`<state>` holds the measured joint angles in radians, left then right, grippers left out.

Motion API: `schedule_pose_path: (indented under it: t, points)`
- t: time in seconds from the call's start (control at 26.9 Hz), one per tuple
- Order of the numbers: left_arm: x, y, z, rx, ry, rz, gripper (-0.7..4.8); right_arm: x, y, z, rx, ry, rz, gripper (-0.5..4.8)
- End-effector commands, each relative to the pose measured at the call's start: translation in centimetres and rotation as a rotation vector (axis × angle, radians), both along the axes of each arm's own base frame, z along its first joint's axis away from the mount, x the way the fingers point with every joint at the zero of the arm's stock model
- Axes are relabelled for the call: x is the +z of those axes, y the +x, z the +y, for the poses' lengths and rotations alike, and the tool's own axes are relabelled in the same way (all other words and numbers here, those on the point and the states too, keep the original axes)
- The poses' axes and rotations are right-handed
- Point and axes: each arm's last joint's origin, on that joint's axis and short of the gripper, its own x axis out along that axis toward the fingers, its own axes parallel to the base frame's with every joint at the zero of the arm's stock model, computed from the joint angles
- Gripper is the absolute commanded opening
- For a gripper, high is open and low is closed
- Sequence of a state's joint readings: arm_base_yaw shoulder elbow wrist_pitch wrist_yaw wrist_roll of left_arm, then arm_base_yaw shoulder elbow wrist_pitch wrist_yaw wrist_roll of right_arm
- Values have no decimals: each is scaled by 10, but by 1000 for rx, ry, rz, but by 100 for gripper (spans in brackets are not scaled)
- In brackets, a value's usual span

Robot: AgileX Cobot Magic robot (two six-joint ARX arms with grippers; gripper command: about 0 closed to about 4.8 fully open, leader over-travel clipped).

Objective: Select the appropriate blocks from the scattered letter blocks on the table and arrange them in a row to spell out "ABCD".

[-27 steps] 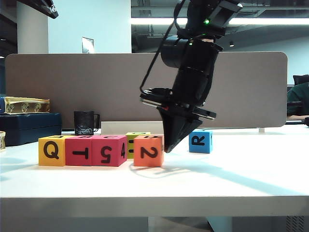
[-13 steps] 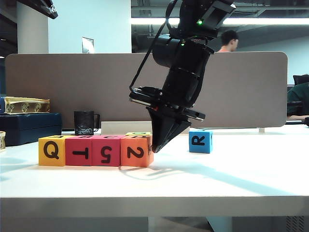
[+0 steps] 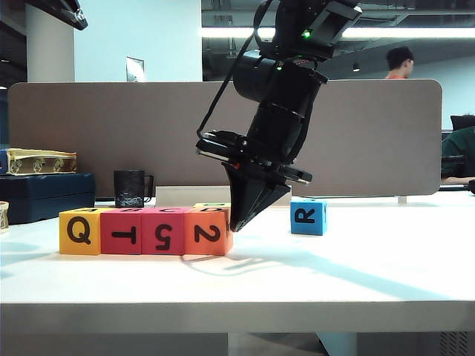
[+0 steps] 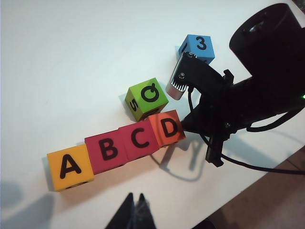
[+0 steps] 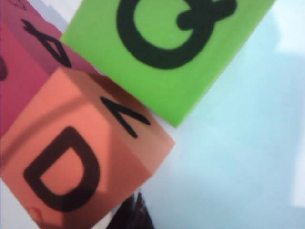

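**Operator:** Where do I stand on the ABCD row?

**Spotter:** Start nearest you, in the exterior view. Along the front of the wide white counter [image 3: 356, 282] you have four foam cubes pressed side to side: the yellow foam cube [image 3: 79, 231], the first red foam cube [image 3: 121, 232], the second red foam cube [image 3: 163, 231] and the orange foam cube [image 3: 205, 231]. The left wrist view shows their tops reading A, B, C, D, though the orange one sits turned a little off the line.

**Operator:** And my end effectors?

**Spotter:** Your right end effector [image 3: 239, 220] is pinched fully closed and empty, its tip at the outer side of the orange cube (touching or just beside, I cannot tell). Your left end effector [image 4: 135, 210] hangs above the counter near the row, also closed on nothing.

**Operator:** What sits further back?

**Spotter:** The lime-green foam cube [image 4: 146, 98] is just behind the orange one, and the blue foam cube [image 3: 308, 216] is well apart; neither belongs in the word. I judge the spelling done, with perhaps squaring the D and pulling your arm away left.
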<state>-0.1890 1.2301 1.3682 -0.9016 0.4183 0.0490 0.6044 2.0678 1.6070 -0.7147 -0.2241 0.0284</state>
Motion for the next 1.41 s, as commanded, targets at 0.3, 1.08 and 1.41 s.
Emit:
schedule_pose_path:
  t: [0.3, 1.08, 1.41]
  points:
    - [2, 1, 3, 57, 85, -48, -6, 24, -2, -5, -22, -26, -95, -1]
    - [14, -12, 8, 128, 131, -221, -6, 172, -76, -38, 30, 190, -411, -1]
    - [-20, -36, 13, 128, 130, -218, -6, 202, -113, -57, 38, 183, -430, -1]
